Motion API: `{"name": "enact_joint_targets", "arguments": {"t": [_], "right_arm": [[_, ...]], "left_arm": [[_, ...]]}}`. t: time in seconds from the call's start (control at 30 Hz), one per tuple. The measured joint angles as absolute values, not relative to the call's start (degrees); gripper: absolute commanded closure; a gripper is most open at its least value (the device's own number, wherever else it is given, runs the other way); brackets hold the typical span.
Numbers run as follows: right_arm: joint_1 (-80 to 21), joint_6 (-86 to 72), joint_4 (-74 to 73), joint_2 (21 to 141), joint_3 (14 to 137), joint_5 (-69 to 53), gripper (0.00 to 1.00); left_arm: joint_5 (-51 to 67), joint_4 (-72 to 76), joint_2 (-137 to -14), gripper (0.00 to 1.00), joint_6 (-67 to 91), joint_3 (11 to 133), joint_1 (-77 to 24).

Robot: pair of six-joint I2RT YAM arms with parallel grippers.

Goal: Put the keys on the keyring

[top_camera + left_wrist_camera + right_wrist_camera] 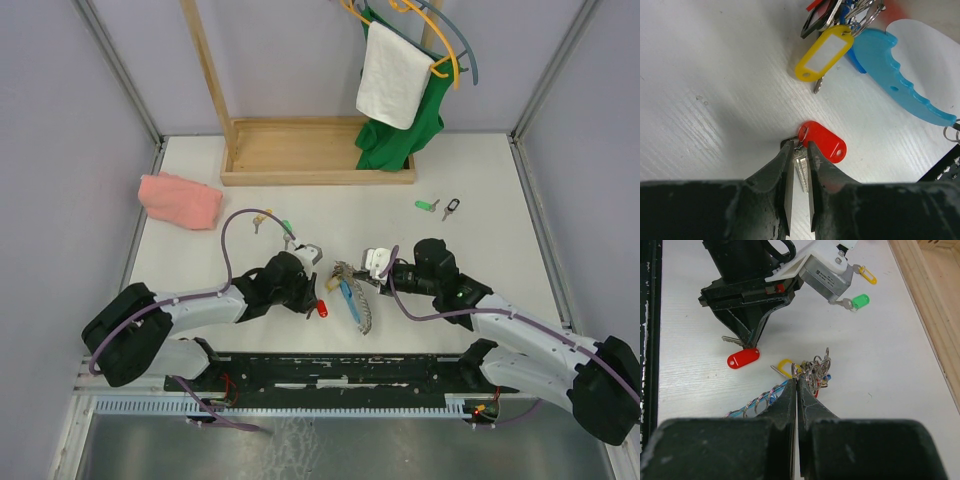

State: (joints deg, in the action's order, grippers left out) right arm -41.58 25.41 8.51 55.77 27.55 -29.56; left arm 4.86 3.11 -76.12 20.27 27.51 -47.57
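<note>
On the table [480, 200], my left end effector [800, 149] has its fingers close on both sides of the key [801, 172] with the red tag [825, 142]; I cannot tell if they already pinch it. The right end effector [797, 382] is pressed together, its tips touching the keyring [816, 371] near that key

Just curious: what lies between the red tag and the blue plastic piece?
Nothing: bare table separates the red tag from the blue plastic piece, per left wrist view.
</note>
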Motion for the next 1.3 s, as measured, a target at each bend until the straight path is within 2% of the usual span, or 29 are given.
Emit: {"name": "enact_joint_targets", "arguments": {"t": [0.63, 0.83, 1.0, 1.3], "right_arm": [[-41.6, 25.41, 8.51, 56.31, 27.55, -29.74, 0.99], [-41.6, 25.41, 8.51, 56.31, 27.55, -29.74, 0.99], [-41.58, 25.41, 8.51, 56.31, 27.55, -29.76, 0.99], [-41.6, 25.61, 8.51, 56.31, 27.51, -29.74, 0.99]], "left_arm": [[5.1, 2.98, -77.62, 0.79, 19.46, 28.56, -47.57], [5.15, 2.66, -77.97, 0.85, 19.46, 28.95, -47.57], [5.15, 2.68, -78.02, 0.97, 19.38, 29.15, -47.37], [5.06, 3.49, -77.41, 0.97, 16.99, 29.17, -47.35]]}}
